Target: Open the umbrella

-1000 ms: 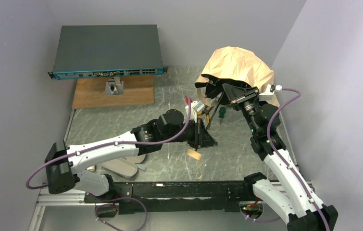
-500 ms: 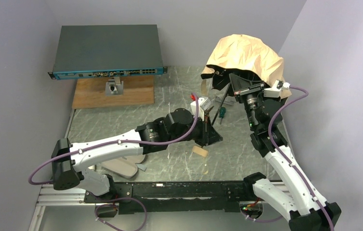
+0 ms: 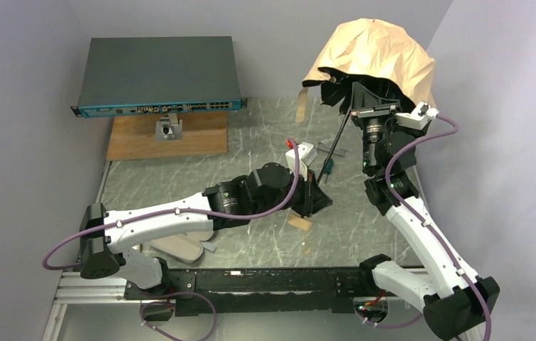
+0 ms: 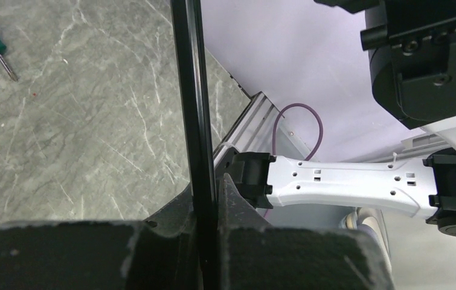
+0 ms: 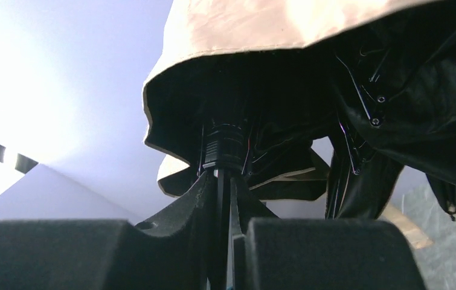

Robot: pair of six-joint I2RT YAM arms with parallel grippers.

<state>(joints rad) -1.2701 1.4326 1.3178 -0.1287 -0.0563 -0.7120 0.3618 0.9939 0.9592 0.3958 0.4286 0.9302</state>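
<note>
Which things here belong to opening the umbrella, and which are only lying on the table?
Belong to the job: umbrella; left gripper and right gripper, both shut on its black shaft.

Just lying about: network switch, wooden board, green screwdriver, small wooden block, pale sleeve.

The left arm (image 3: pixel 172 217) stretches low from its base at 7 o'clock toward 3 o'clock, forearm nearly level. Its gripper (image 3: pixel 313 197) is closed tight on the umbrella shaft (image 4: pixel 190 90), one pad on either side. The right arm (image 3: pixel 414 227) stands from 5 o'clock toward 12 o'clock with its wrist high. Its gripper (image 3: pixel 368 114) points upward and seems clamped on the same shaft higher up, though shadow hides the contact.
</note>
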